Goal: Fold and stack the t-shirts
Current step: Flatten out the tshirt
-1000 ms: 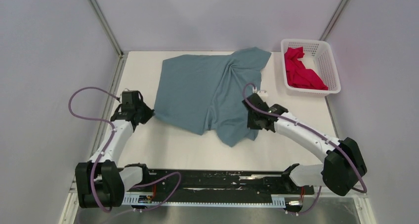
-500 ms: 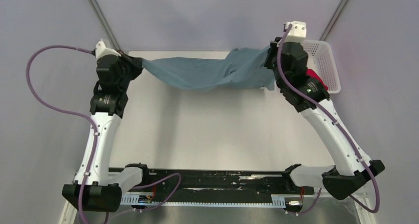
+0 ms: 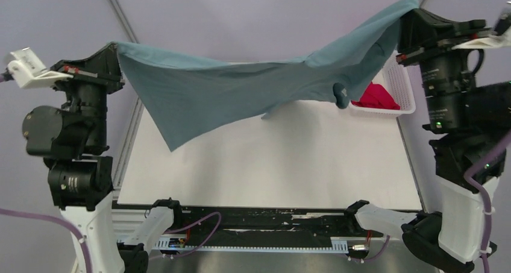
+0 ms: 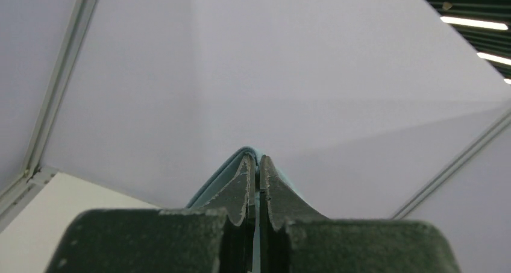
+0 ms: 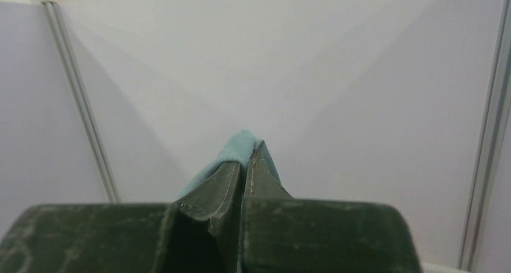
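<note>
Here, high above the bench point(image 3: 271, 164), I have the dusty blue-grey t-shirt point(image 3: 241, 92) strung like a banner between the left arm point(image 3: 75, 134) and the right arm point(image 3: 458, 104). The left jaws are closed tight on one corner of the cloth at the upper left of the overhead view. The left wrist camera shows a sliver of blue-grey fabric pinched between the two dark fingers point(image 4: 238, 191). The right jaws are likewise clamped on the opposite corner at the upper right, with a fold of the same cloth poking out past the fingertips in the right wrist view. The shirt sags in the middle, one flap hanging lower near the left arm, and it appears to hang clear of the bench. The crimson-pink t-shirt point(image 3: 376, 97) lies crumpled in the white lattice basket point(image 3: 402, 89) at the bench's far right corner, partly hidden behind the hanging blue-grey cloth.
</note>
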`<state>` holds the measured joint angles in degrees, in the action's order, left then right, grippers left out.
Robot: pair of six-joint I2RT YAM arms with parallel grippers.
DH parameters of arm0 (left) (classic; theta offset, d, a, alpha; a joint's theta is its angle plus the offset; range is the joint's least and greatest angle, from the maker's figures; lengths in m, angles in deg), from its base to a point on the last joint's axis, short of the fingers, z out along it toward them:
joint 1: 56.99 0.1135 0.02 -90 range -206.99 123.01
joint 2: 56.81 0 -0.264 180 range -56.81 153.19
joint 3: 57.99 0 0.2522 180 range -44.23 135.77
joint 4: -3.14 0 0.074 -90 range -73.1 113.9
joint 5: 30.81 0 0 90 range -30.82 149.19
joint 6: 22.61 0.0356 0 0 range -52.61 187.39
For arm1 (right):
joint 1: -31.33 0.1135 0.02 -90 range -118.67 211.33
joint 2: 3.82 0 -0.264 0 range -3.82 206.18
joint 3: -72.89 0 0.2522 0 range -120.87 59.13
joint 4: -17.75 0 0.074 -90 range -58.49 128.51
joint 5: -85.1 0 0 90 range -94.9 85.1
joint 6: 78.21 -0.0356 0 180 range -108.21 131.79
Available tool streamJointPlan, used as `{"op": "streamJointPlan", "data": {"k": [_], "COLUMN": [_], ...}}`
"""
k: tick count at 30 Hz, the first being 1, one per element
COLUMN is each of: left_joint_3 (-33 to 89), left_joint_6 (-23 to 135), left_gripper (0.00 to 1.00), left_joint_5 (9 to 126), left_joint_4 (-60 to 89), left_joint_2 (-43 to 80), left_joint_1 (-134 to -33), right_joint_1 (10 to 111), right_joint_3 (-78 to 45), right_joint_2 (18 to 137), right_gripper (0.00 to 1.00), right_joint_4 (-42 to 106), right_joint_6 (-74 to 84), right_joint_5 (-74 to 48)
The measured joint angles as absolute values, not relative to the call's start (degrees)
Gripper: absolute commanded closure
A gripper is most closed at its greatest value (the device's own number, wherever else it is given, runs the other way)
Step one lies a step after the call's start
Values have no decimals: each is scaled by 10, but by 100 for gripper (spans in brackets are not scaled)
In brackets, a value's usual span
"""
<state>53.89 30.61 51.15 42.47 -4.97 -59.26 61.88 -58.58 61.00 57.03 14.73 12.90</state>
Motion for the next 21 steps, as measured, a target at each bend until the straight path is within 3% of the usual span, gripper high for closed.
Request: {"op": "streamJointPlan", "data": {"k": [10, 21], "left_joint_3": [670, 667], "left_joint_6": [320, 320], "left_gripper": [100, 100], "left_joint_5": [549, 553], "left_joint_4": [471, 493], "left_joint_2": [-95, -107], "left_joint_1": [-593, -593], "right_joint_1": [619, 619], "right_joint_3": [-713, -709], "right_joint_2": [596, 597], "right_gripper": [100, 100], "right_joint_4": [527, 459], "right_joint_6": [180, 214], "right_joint_5": [26, 24]}}
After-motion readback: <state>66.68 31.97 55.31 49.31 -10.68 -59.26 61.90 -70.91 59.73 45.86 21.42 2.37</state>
